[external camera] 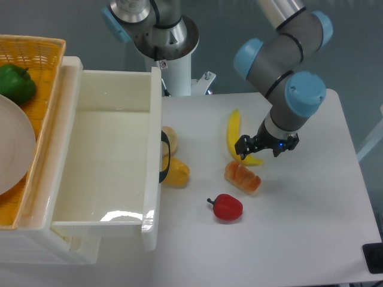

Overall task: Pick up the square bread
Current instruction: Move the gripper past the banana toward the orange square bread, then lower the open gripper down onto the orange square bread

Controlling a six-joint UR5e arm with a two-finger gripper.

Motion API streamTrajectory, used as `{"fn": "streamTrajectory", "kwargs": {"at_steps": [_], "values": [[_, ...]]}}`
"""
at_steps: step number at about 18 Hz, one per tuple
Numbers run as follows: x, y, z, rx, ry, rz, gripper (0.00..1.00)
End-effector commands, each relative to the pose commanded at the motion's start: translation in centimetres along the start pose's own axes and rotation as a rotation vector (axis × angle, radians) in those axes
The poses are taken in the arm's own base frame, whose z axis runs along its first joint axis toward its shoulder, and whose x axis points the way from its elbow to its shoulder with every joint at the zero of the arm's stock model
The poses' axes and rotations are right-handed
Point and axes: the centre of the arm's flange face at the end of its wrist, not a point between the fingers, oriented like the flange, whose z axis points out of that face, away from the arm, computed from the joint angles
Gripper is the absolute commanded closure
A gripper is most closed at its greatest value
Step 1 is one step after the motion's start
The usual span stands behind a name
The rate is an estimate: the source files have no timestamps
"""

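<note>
The square bread (242, 177) is a small orange-brown loaf with pale streaks. It lies on the white table, just below the tip of a yellow banana (233, 133). My gripper (267, 147) hangs above the table, just up and right of the bread and over the banana's lower end. Its black fingers (244, 145) are spread apart and hold nothing. It does not touch the bread.
A red pepper (227, 207) lies below and left of the bread. A tan bun and a yellow-orange pepper sit against the side of a large white bin (154, 179). At far left, a wicker basket (42, 48) holds a green pepper (15, 82) and a white plate (12, 149).
</note>
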Motion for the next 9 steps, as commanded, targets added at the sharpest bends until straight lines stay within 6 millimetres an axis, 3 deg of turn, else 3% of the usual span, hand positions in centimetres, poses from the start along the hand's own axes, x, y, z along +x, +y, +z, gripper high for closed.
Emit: {"fn": "streamTrajectory", "kwargs": {"at_steps": [2,6,9], "values": [[0.2,0.2,0.9,-0.018,0.002,-0.055,0.00],[0.3,0.2,0.3,-0.007,0.001,-0.192,0.00],[1.0,-1.0,0.6,-0.007,-0.006,-0.312,0.00]]}}
